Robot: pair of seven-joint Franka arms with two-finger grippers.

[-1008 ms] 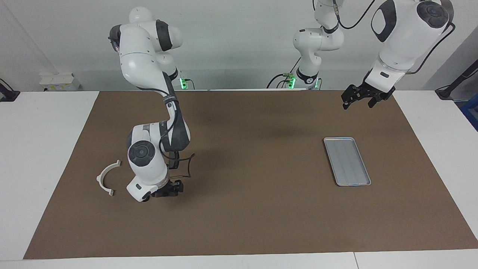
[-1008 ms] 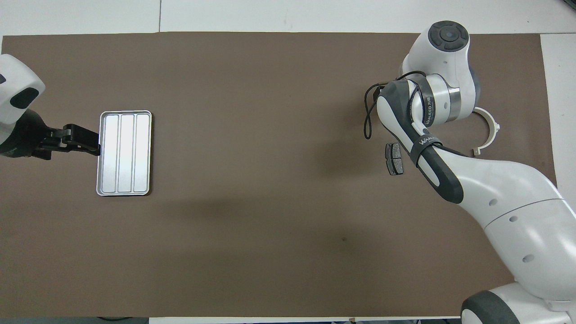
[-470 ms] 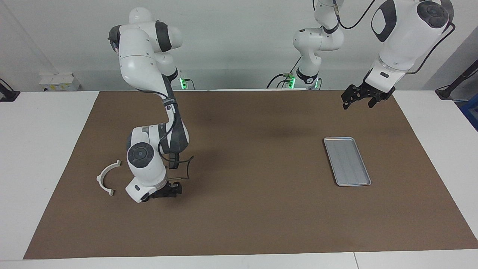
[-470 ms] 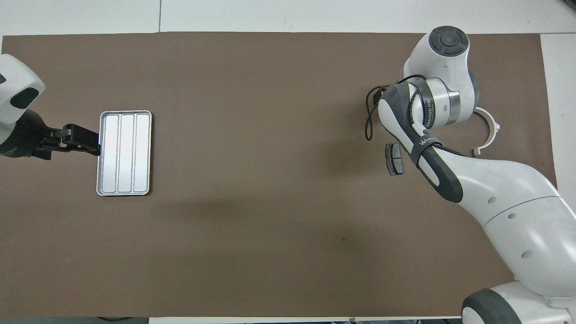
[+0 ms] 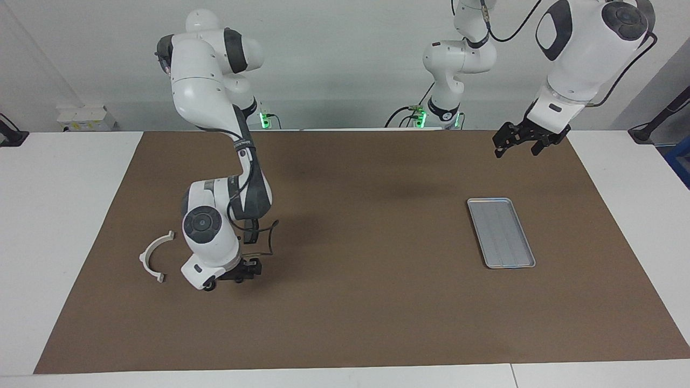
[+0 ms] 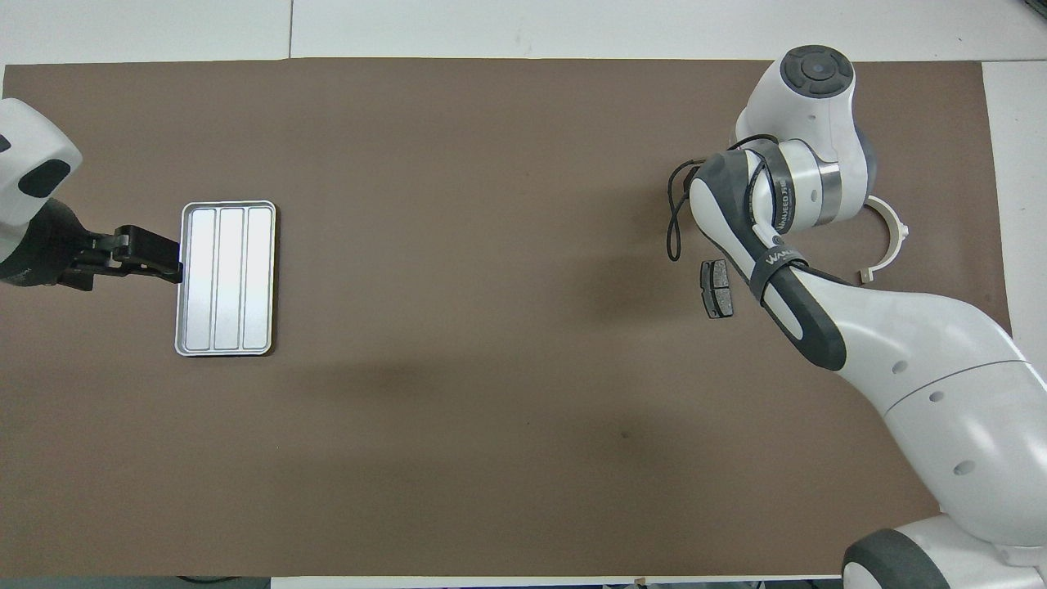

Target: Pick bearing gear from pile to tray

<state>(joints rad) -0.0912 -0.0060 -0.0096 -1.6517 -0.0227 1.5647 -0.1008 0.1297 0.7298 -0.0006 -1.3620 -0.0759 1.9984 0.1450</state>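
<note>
A dark brake pad is seen only from overhead, hidden by the right arm in the facing view. The right gripper, grip unclear, is lowered at 3 o'clock of the white bracket. The left gripper is spread wide at 12 o'clock of the tray.

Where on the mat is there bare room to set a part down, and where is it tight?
The tray holds nothing. The brown mat lies bare between the tray and the brake pad. It is crowded at the right arm's end, where the right gripper sits low beside the white half-ring. The left gripper hangs open, nearer the robots than the tray.
</note>
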